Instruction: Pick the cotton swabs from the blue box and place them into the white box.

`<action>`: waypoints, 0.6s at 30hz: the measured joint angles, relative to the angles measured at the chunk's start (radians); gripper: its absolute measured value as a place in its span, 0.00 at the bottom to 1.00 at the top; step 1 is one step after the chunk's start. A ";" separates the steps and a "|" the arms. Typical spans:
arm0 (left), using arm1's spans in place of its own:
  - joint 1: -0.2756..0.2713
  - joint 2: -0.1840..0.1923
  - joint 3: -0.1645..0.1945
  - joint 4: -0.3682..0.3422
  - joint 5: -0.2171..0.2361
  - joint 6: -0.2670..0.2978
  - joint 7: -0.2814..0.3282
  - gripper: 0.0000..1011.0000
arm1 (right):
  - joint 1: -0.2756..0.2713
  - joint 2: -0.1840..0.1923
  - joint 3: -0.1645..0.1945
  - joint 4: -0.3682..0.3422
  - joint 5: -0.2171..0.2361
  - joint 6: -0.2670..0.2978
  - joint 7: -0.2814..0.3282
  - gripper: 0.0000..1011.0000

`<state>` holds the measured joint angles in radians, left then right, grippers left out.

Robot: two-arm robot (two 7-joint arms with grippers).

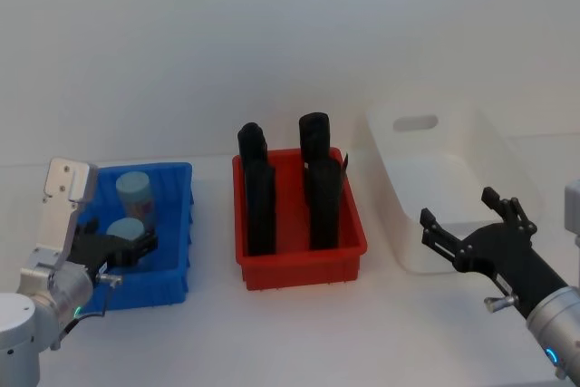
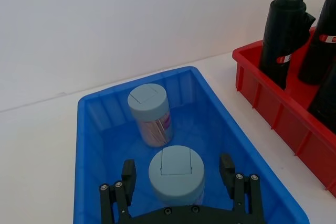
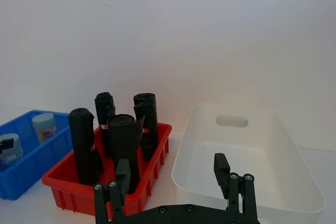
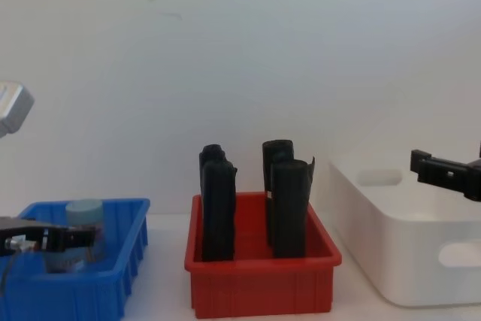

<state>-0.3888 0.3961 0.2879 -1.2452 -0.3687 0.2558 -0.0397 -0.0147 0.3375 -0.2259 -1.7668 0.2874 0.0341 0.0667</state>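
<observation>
**Left gripper (image 2: pixel 177 176) set about a tub of cotton swabs (image 1: pixel 134 192) in the blue box (image 1: pixel 178 224).**

At the lower left of the head view, the left gripper's fingers (image 2: pixel 128 174) were spread. They stood either side of the nearer tub (image 2: pixel 177 167), with a gap visible on each side in the left wrist view. The farther tub (image 2: pixel 149 109) stood upright behind it, and both were inside the blue box. At the lower right, the right gripper (image 1: pixel 459 209) hung by the near end of the white box (image 1: pixel 471 147), its fingers released and holding nothing. At the centre, between the two boxes, sat the red bin (image 1: pixel 299 267) with four tall black objects (image 1: pixel 260 201) standing in it.
</observation>
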 joint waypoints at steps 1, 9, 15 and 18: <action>-0.001 -0.001 -0.001 0.005 -0.002 0.000 0.000 0.99 | 0.000 0.000 0.000 0.000 0.000 0.000 0.000 0.99; -0.013 -0.008 -0.007 0.045 -0.025 -0.011 -0.022 0.99 | 0.000 0.000 0.000 0.000 0.000 0.000 0.000 0.99; -0.020 -0.012 -0.009 0.068 -0.035 -0.022 -0.041 0.92 | 0.000 0.000 0.000 0.000 0.000 0.000 0.000 0.99; -0.026 -0.014 -0.011 0.081 -0.038 -0.032 -0.060 0.83 | 0.000 0.000 0.000 0.000 0.000 0.000 0.000 0.99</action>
<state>-0.4146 0.3818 0.2770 -1.1643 -0.4068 0.2235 -0.1002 -0.0146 0.3374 -0.2258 -1.7668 0.2874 0.0341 0.0667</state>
